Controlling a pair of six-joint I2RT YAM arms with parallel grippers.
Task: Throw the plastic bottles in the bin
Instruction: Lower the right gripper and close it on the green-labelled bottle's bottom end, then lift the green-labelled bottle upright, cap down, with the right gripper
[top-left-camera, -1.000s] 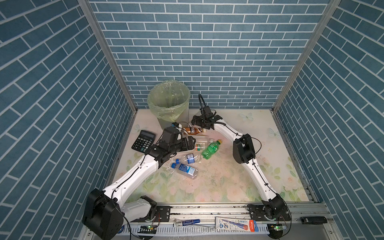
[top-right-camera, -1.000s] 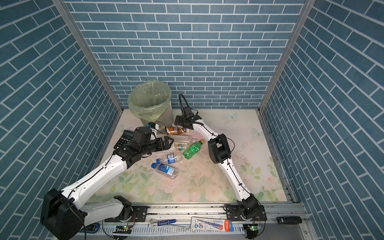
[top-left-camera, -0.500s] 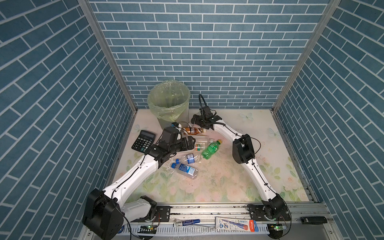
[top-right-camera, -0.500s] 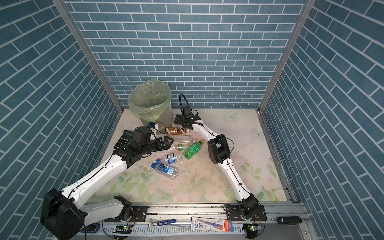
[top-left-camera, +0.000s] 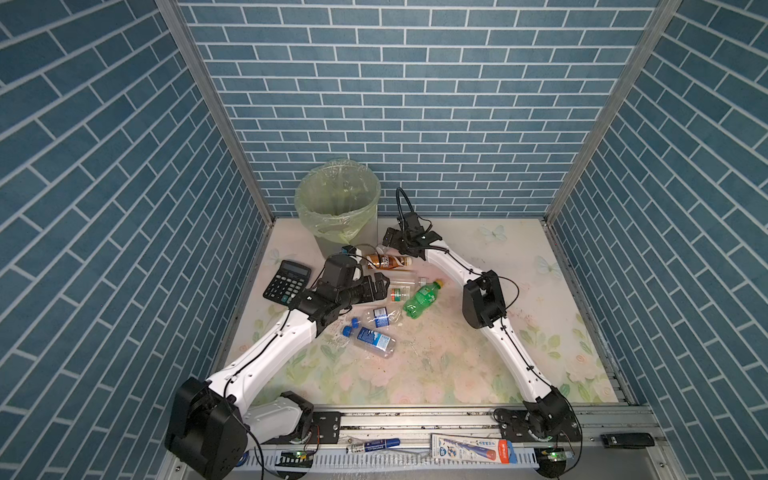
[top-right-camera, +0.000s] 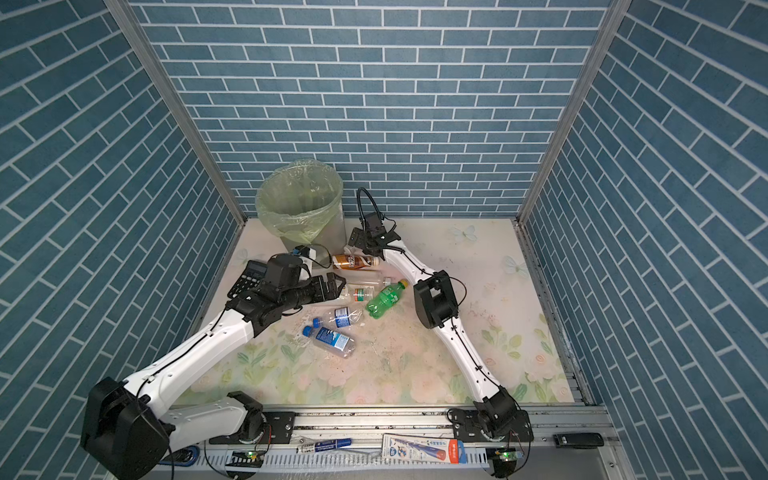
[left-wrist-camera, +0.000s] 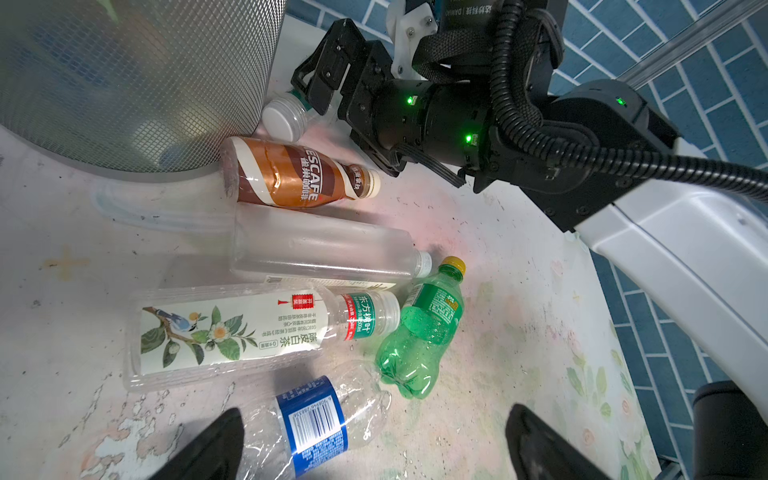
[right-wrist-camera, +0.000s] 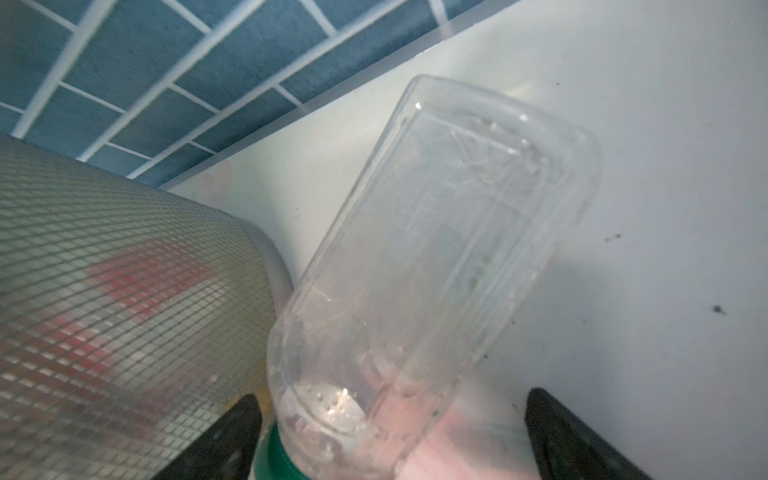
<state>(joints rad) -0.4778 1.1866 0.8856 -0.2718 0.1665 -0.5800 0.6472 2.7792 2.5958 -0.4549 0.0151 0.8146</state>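
Both top views look down from high (nearly alike); wrist cameras sit close, both seeing the bin (left-wrist-camera: 124, 83) (right-wrist-camera: 104, 291).

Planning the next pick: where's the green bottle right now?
In both top views the green bottle lies on its side just right of the left gripper, beside the tea bottle.

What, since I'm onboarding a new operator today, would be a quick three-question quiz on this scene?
1. True or false: the green bottle stands upright.
2. The right gripper has its open jaws either side of: A) a clear bottle; B) the calculator; C) a marker pen.
3. How many blue-labelled bottles show in both top views?

Key: 1 false, it lies on its side. 2 A. 3 two.
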